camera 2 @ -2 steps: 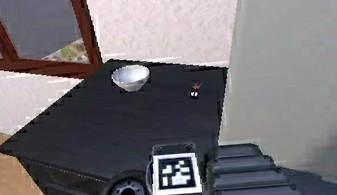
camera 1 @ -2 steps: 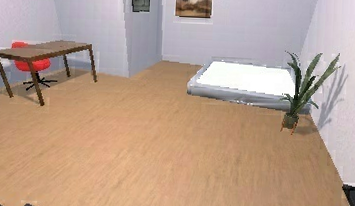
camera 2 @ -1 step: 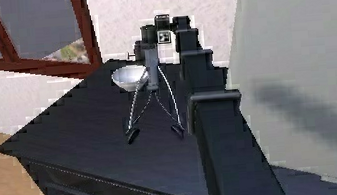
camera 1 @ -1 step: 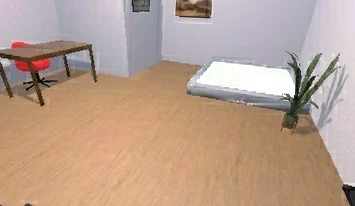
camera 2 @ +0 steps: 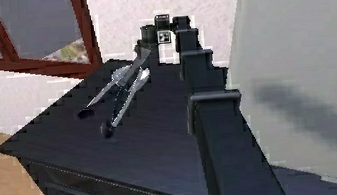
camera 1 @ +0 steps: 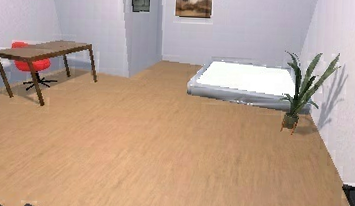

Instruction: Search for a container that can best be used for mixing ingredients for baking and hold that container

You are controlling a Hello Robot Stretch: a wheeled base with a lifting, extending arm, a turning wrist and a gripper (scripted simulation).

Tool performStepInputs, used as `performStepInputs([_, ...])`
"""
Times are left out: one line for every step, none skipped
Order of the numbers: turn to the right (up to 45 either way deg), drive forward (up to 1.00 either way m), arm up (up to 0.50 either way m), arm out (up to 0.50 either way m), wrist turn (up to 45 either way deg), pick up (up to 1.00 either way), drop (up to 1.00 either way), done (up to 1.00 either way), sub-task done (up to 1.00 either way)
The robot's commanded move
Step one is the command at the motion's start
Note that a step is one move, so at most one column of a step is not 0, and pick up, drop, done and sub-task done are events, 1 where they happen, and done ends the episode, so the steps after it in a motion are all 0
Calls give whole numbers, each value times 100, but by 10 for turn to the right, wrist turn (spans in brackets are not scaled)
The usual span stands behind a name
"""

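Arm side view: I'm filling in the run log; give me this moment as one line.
stage: searching | gripper at dark cabinet top, holds nothing | ahead: desk, red chair, mattress, potted plant

You see the arm (camera 2: 214, 112) rise from the bottom edge as a dark square bar, over the right side of a dark cabinet (camera 2: 59, 139). At its far end your gripper (camera 2: 95, 122) points toward the cabinet top's near left corner, its thin fingers (camera 2: 107, 93) above bare dark top, holding nothing. Beyond the cabinet's far left edge you have a red-framed window (camera 2: 41, 35), with a white wall (camera 2: 298, 45) at the right
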Motion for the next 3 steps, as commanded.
performStepInputs([0,0,0,0,450,0,0,0,0])
performStepInputs([0,0,0,0,450,0,0,0,0])
performStepInputs([0,0,0,0,120,0,0,0,0])
